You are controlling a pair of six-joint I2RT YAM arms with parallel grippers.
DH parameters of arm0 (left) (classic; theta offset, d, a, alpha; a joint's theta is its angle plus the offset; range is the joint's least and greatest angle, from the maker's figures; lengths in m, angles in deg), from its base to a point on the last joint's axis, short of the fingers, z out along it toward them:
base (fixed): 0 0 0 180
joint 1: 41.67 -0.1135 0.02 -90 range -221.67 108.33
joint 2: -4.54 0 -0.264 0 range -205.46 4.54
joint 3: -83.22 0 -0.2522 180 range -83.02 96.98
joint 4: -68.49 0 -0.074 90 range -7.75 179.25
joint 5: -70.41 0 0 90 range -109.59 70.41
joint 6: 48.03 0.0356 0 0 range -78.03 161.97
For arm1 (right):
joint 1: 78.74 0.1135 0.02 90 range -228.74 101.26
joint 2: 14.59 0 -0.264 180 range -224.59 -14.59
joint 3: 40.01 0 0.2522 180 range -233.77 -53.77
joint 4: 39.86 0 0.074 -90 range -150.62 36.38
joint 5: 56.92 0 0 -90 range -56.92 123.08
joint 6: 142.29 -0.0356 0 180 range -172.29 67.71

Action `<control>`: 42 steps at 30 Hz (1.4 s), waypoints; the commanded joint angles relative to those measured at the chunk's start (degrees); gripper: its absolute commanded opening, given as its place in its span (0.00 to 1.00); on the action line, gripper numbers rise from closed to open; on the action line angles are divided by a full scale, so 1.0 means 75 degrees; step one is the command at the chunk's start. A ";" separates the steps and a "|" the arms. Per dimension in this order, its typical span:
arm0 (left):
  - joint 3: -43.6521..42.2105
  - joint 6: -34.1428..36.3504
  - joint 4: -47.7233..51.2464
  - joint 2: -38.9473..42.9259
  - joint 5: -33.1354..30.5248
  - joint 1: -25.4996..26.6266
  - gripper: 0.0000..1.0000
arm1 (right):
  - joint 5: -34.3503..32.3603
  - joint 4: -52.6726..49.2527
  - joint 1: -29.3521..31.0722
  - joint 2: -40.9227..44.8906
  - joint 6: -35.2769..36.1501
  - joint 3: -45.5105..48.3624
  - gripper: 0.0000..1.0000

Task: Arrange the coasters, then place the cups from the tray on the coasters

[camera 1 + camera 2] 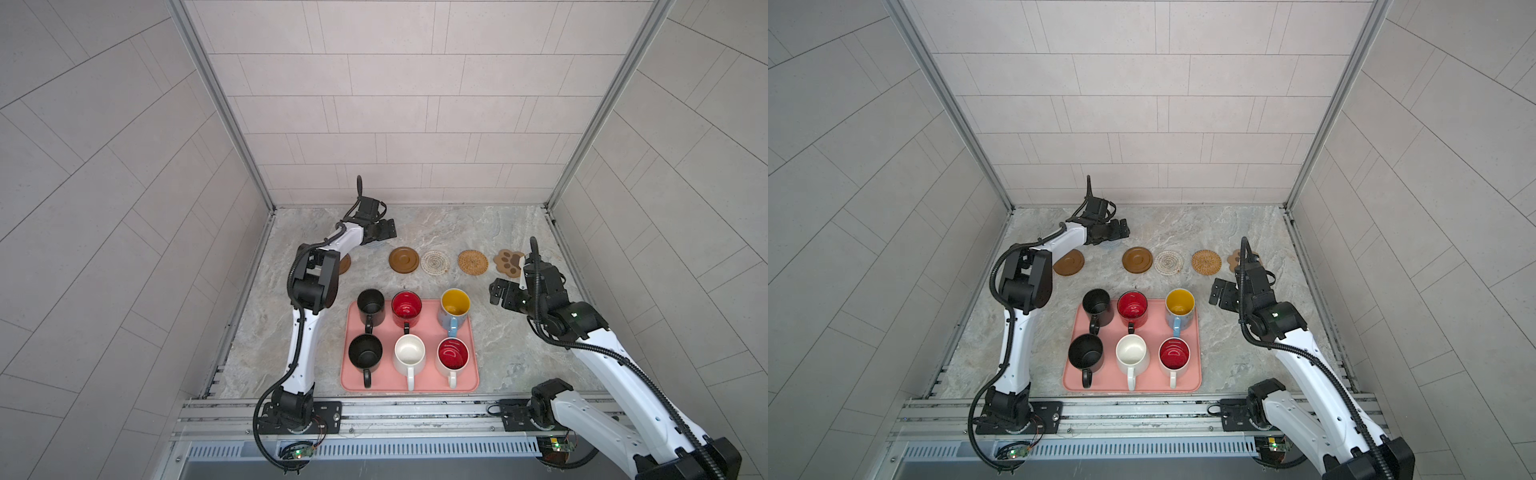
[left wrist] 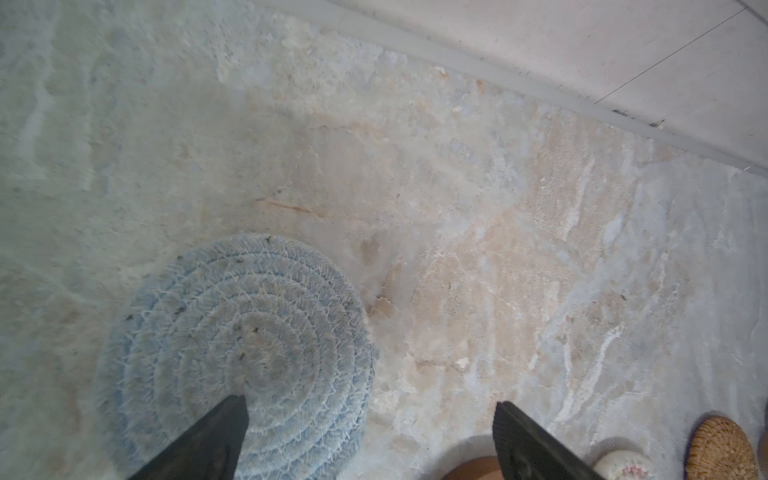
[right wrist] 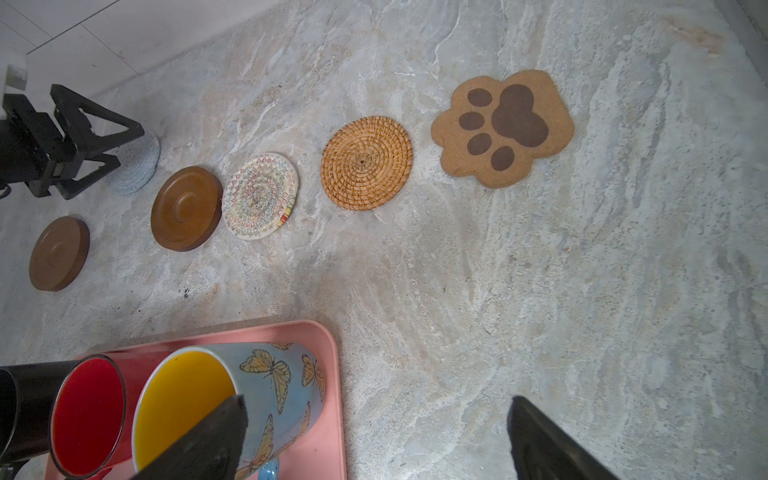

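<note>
Six coasters are laid in a rough row on the worktop [image 1: 519, 353] beyond the tray [image 1: 388, 384]: brown disc [image 1: 1068, 262], grey-blue woven [image 2: 237, 353], second brown disc [image 1: 403, 260], whitish woven [image 1: 434, 262], tan rattan [image 1: 473, 262], paw-shaped [image 1: 508, 262]. The grey-blue woven is set further back than the rest. Second brown disc and whitish woven sit just beside each other; contact cannot be told.

All six cups are stood upright on the tray, handles toward the near edge: black cup [image 1: 370, 305], second black cup [image 1: 365, 353], red cup [image 1: 406, 309], light blue cup [image 1: 455, 307], white cup [image 1: 409, 355], red-lined white cup [image 1: 452, 355].

Left arm [image 1: 301, 345]: jaws spread wide, nothing held, poised over the grey-blue woven; contact cannot be told. Right arm [image 1: 615, 365]: jaws spread wide, empty, hung off the tray's far right corner, near the light blue cup.

Handling, judged:
- The coasters are light and thin; the woven ones are soft, the discs stiff. Little edge is offered, so a slide or an edge pinch is likely needed.
- The cups are probably ceramic: rigid, glazed, likely slippery, breakable. A wall pinch at the rim is suggested, away from the handle. Neighbours are close, so clearance is tight.

Worktop: flat, matt, marble-look. The cell is closed on three sides by pale tiled panels [image 1: 395, 104] with aluminium posts [image 1: 222, 104]. The arm bases are fixed to a rail [image 1: 415, 409] at the near edge.
</note>
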 commanded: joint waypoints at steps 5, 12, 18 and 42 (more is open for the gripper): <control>-0.0563 0.0184 -0.0371 0.1084 0.0331 0.0003 1.00 | -0.0043 -0.0111 0.0038 0.0094 0.0105 -0.0156 0.99; -0.1560 0.0116 -0.0470 0.1914 0.0916 0.0281 1.00 | 0.0029 -0.0088 0.0039 0.0113 0.0029 -0.0126 1.00; -0.1956 0.0233 -0.0305 0.2184 0.1268 0.0724 1.00 | 0.0061 -0.0111 0.0047 0.0125 -0.0006 -0.0078 1.00; -0.1328 -0.0050 -0.0141 0.0711 0.0992 0.1709 1.00 | 0.0065 -0.0193 0.0041 0.0165 -0.0157 0.0034 1.00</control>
